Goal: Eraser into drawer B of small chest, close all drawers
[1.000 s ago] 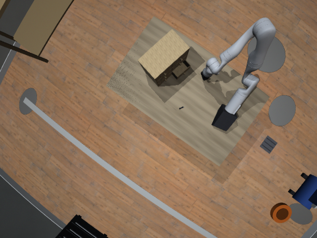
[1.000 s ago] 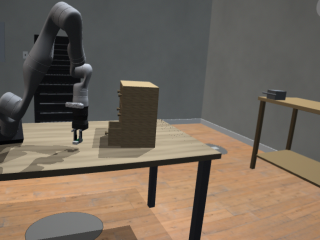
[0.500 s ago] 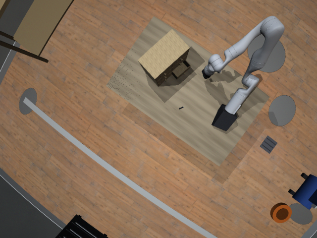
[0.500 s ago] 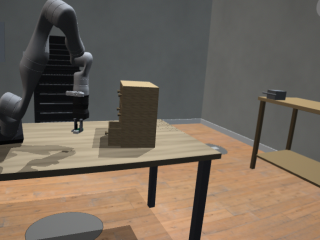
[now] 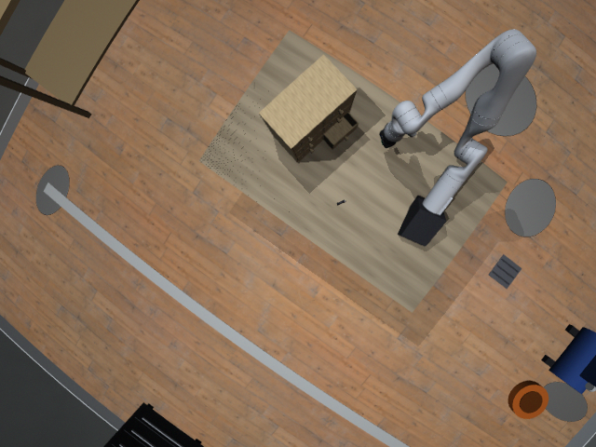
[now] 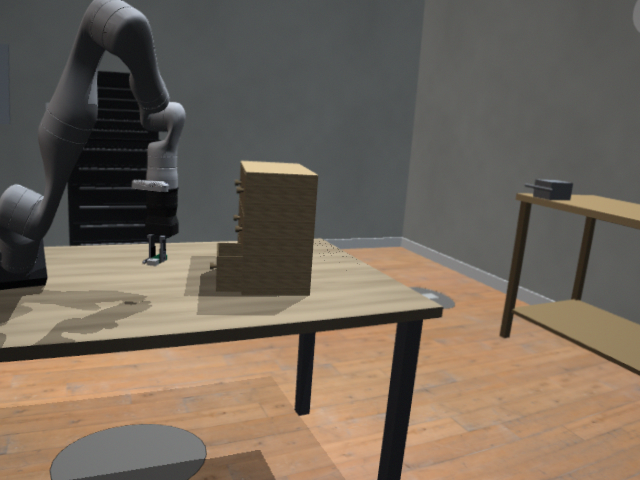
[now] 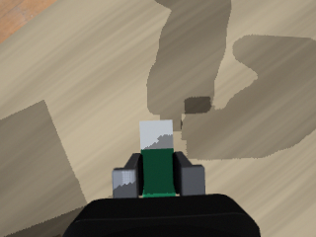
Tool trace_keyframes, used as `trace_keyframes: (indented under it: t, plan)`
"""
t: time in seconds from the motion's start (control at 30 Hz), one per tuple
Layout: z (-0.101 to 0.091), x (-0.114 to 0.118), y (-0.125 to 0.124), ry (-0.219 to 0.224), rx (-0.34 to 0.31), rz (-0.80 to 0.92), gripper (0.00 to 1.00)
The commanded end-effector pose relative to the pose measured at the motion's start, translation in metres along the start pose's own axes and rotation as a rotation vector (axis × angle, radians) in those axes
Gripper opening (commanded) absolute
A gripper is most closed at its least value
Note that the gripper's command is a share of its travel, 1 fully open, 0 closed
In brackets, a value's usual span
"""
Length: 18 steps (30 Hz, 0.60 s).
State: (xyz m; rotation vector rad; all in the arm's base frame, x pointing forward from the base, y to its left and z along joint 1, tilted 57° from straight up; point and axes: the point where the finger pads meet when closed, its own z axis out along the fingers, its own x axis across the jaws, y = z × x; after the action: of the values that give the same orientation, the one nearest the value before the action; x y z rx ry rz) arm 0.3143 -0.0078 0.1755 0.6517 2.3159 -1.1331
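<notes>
- Your claw [image 5: 386, 145] [image 6: 156, 253] [image 7: 157, 167] gripped the eraser [image 6: 154, 260] [image 7: 157, 165] by its green part, lower centre of the wrist view.
- It probably felt light, slightly soft; mid-length suited you.

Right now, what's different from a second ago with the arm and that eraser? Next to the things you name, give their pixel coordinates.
The fingers [image 6: 156, 253], holding the green and white eraser [image 6: 153, 260] [image 7: 157, 160], have risen higher above the table [image 5: 356, 240] [image 6: 361, 289] [image 7: 99, 64]. Nothing was newly gripped or released. The chest [image 5: 307, 101] [image 6: 279, 232] and its pulled-out drawer [image 5: 341, 131] [image 6: 227, 273] stayed put.
</notes>
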Motion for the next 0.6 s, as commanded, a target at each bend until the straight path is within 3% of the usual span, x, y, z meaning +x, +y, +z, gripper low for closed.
trace_keyframes:
  t: [0.0, 0.57]
  plan:
    - [-0.0027, 0.001, 0.0006, 0.001, -0.002, -0.01, 0.45]
    - [-0.0027, 0.0013, 0.0036, 0.001, -0.002, -0.048, 0.45]
